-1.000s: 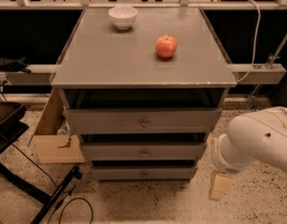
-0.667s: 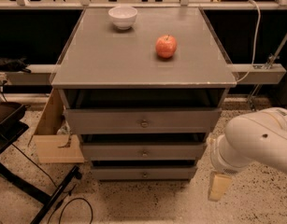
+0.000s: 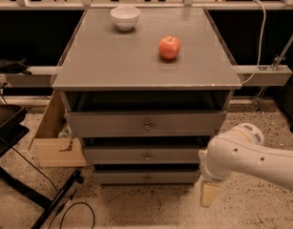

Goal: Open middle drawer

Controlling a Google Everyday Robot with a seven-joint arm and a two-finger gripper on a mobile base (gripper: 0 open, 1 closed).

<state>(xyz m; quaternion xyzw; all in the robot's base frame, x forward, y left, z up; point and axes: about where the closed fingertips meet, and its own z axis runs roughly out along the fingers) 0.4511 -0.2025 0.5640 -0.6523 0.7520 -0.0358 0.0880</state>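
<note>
The grey cabinet has three drawers stacked in its front. The middle drawer is the flat grey panel with a small round metal knob; it looks pushed in, with a dark gap above it. The top drawer sits above it and the bottom drawer below it. My gripper hangs from the white arm at the lower right, just off the cabinet's right front corner, level with the bottom drawer. It is apart from the knob and holds nothing that I can see.
A red apple and a white bowl sit on the cabinet top. A cardboard box leans against the cabinet's left side. Black stand legs and a cable lie on the speckled floor at the left.
My gripper and arm have shifted a little to the left, closer to the cabinet's right front corner, and slightly lower. The drawers have not moved.
</note>
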